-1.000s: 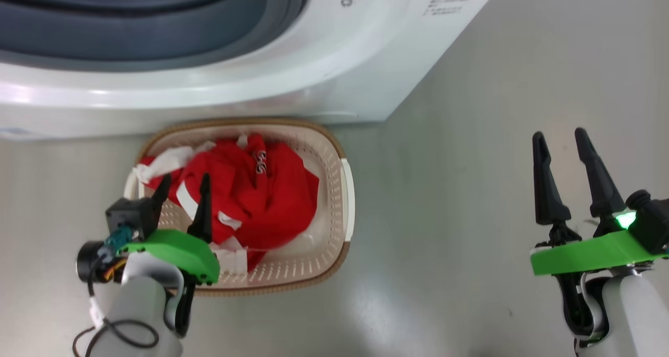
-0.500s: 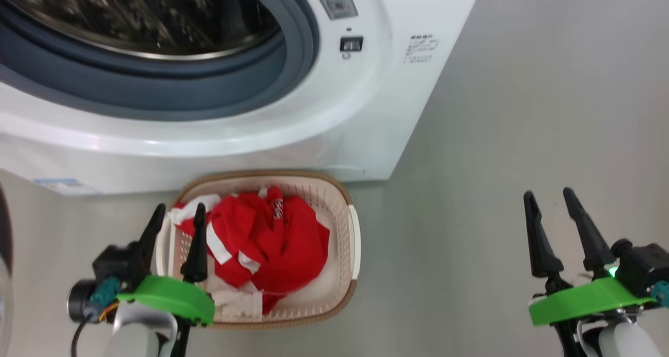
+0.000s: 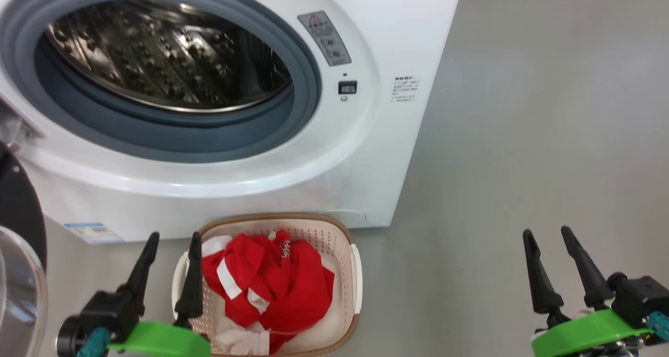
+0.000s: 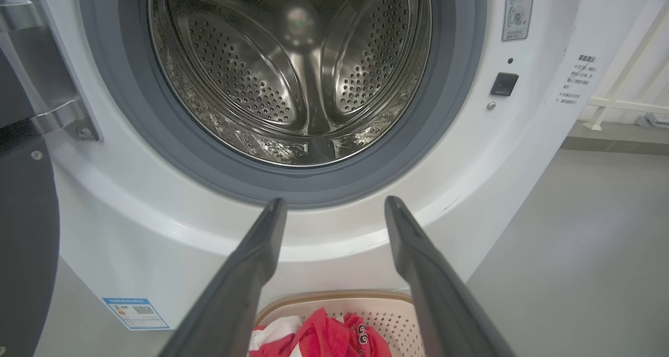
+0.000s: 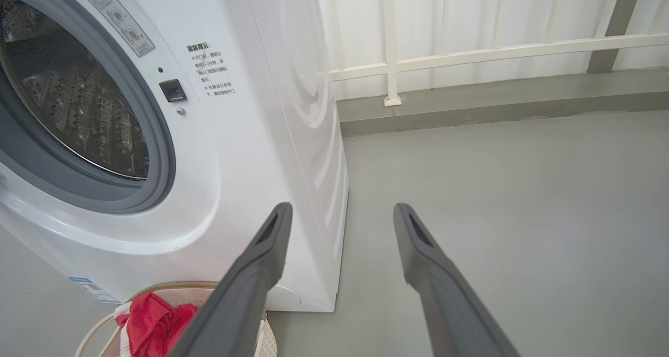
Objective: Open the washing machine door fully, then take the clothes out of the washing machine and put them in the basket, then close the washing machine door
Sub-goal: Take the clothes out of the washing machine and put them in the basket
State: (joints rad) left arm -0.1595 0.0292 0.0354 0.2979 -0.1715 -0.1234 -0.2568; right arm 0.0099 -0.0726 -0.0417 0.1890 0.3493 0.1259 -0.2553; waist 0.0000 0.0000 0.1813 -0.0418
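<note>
Left hand (image 3: 175, 235) near the basket (image 3: 356, 273) and right hand (image 3: 546, 230) point forward, fingers apart.

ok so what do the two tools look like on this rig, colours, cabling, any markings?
Left tool and right tool match: each has two long, tapering black fingers on a bright green plastic mount. Beside each mount sits a black camera block with a teal connector. No markings visible on either.
</note>
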